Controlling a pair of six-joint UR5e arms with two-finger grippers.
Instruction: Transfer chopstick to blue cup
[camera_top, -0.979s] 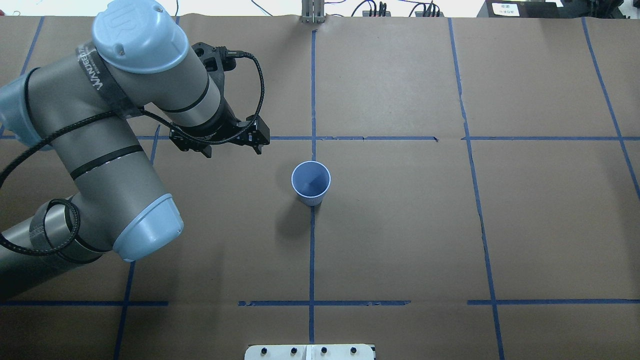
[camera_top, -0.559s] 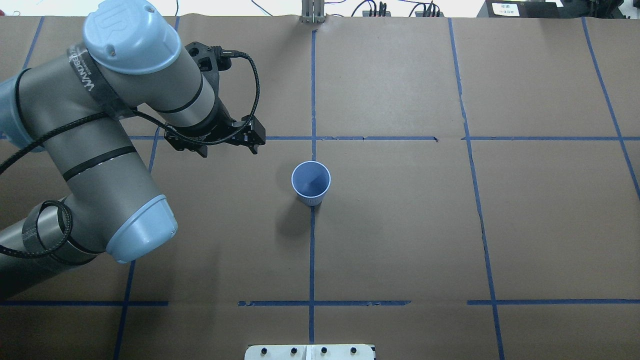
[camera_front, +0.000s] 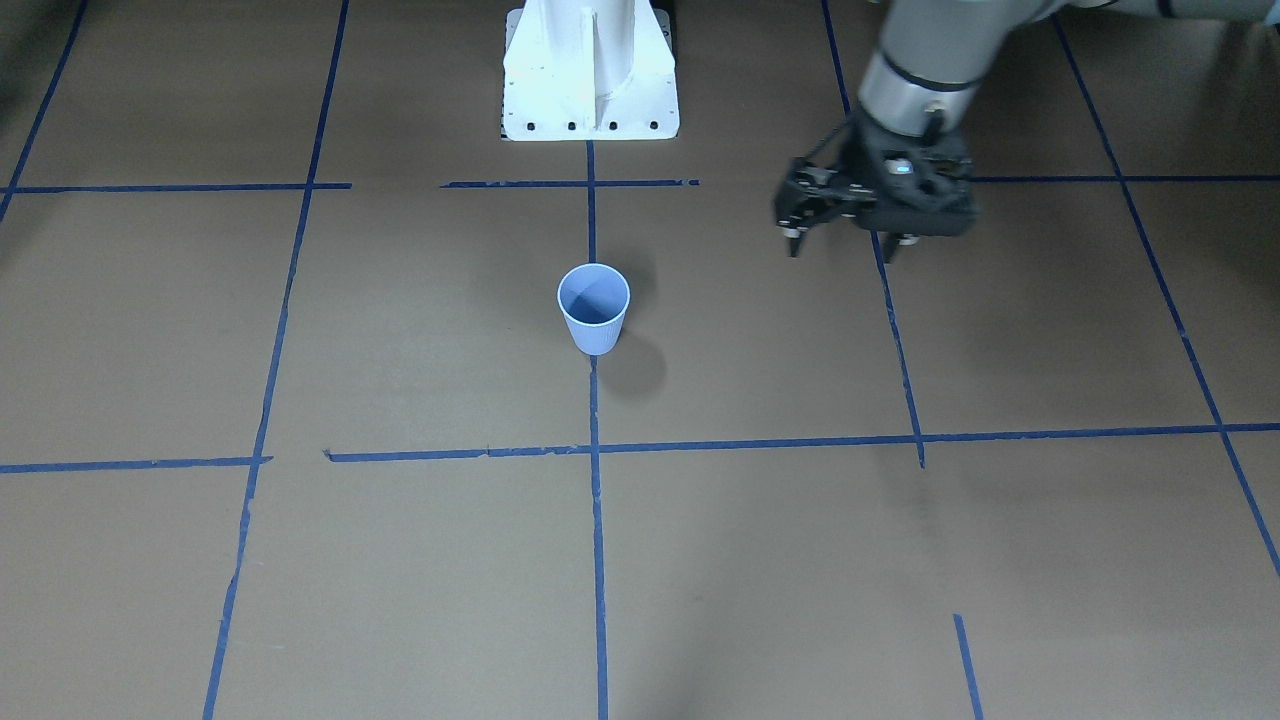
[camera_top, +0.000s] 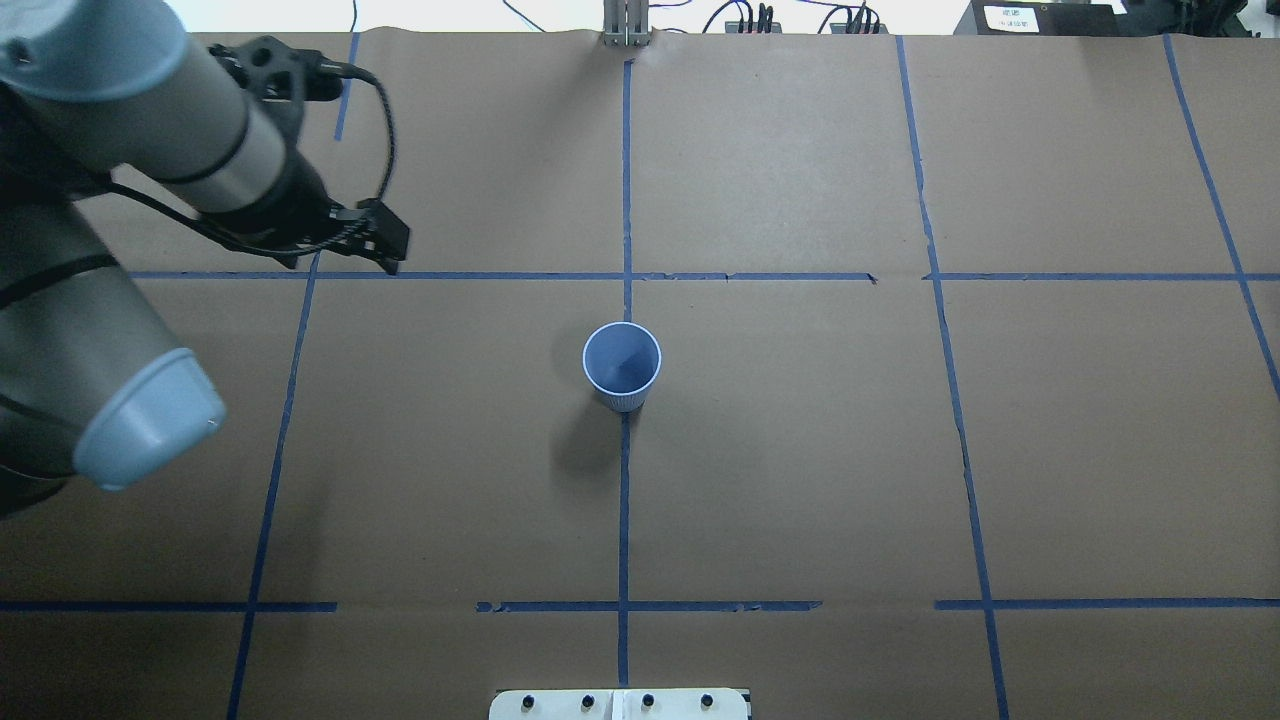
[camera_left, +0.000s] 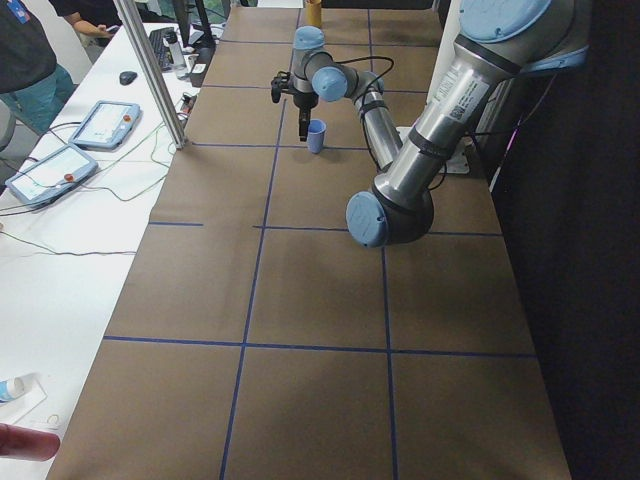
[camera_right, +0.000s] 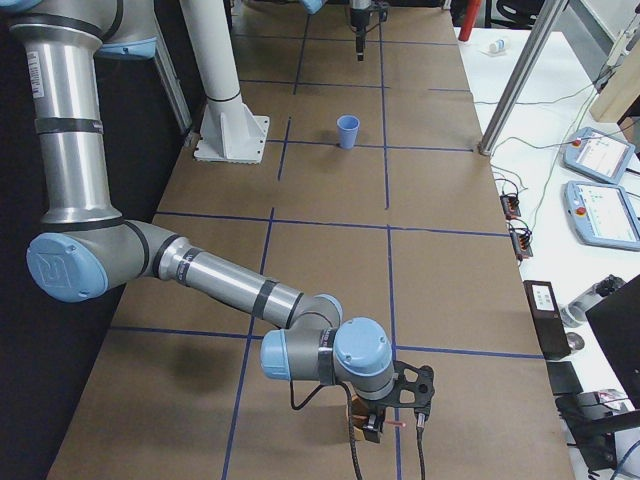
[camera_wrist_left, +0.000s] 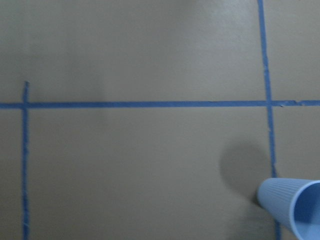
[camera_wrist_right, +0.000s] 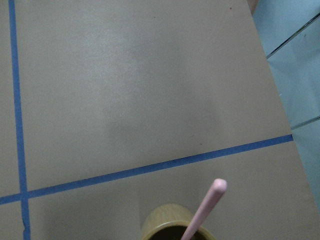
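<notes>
Left gripper (camera_front: 841, 248) retreated from blue cup (camera_front: 594, 310), jaws apart, empty | right gripper (camera_right: 393, 427) grip unclear | chopstick (camera_wrist_right: 204, 211) pink, straight

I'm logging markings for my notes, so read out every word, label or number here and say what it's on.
Nothing here reads clearly enough to quote.
Label on the left arm: lettering, too small to read.
White label on the black box at the table's far edge: too small.
Tablet screens beside the table: blurred.
</notes>
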